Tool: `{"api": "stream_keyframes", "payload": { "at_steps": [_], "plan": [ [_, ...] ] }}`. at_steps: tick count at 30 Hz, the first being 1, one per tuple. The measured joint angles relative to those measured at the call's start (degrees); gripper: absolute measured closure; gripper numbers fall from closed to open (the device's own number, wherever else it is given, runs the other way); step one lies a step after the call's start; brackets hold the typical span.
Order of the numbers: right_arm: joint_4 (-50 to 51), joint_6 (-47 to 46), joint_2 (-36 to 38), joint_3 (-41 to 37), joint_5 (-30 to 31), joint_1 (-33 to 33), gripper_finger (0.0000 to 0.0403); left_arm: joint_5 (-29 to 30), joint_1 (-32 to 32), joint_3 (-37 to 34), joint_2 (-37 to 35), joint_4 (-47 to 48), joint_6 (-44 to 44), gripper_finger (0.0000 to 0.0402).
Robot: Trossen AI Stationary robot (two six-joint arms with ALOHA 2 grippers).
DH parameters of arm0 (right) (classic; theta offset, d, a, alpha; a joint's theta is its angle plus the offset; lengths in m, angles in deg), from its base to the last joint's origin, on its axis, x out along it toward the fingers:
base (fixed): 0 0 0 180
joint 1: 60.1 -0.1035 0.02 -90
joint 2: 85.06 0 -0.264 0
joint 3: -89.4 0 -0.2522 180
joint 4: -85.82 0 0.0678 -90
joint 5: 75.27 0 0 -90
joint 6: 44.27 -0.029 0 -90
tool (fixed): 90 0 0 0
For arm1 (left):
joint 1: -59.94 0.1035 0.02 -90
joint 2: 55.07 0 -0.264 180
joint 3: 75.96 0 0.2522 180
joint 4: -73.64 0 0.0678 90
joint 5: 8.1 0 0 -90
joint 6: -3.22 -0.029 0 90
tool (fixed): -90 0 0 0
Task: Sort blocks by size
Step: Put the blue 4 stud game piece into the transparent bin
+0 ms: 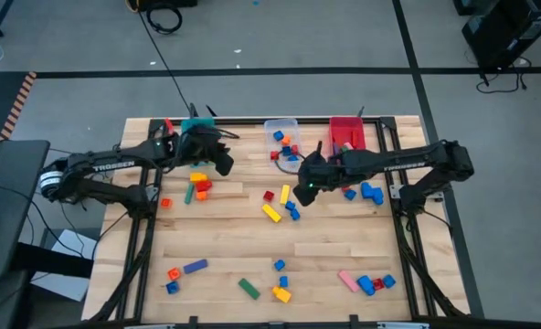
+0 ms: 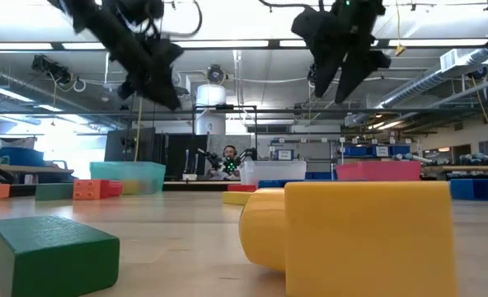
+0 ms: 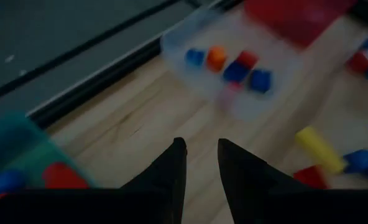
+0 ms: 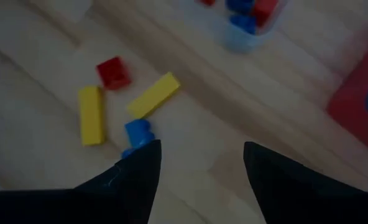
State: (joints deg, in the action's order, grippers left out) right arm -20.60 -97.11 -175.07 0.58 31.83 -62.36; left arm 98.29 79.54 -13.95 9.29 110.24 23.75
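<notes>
Right gripper [image 4: 199, 165] raised above mid-table, jaws spread, holding nothing; under it two yellow bars [image 4: 91, 115], a red cube [image 4: 114, 72], a small blue block [image 4: 137, 130]. Left gripper [image 3: 201, 163] up by the teal bin [image 1: 196, 125], fingers nearly together, empty. Blocks [image 1: 280, 292] scattered over the table [image 1: 225, 242]; some in the clear bin [image 1: 282, 137]

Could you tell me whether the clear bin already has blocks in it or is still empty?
It has blocks in it. The clear bin holds several small blue, red and orange blocks in the high view, and the left wrist view shows them inside too.
</notes>
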Motion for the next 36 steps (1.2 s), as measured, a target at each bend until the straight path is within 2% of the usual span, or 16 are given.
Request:
{"api": "stream_keyframes", "payload": {
  "at_steps": [9, 14, 26, 36],
  "plan": [
    [2.4, -6.9, -7.1, 1.4, 0.4, -9.1, 0.0162, 6.6, -12.3, 4.3, 0.0, 1.3, 7.1, 0.03],
    [1.3, -8.4, -11.3, 1.4, 0.3, -11.9, 0.0162, 7.8, -17.2, 4.6, 0.0, 3.6, 11.4, 0.03],
    [-7.8, -8.7, -19.9, 1.4, -1.0, -12.0, 0.0142, 7.8, -23.2, 4.6, 0.0, 8.9, 17.9, 0.03],
    [-9.9, -6.3, -23.8, 1.4, 0.7, -9.2, 0.0137, 7.9, -25.0, 4.6, 0.0, 9.8, 19.0, 0.03]
  ]
}}
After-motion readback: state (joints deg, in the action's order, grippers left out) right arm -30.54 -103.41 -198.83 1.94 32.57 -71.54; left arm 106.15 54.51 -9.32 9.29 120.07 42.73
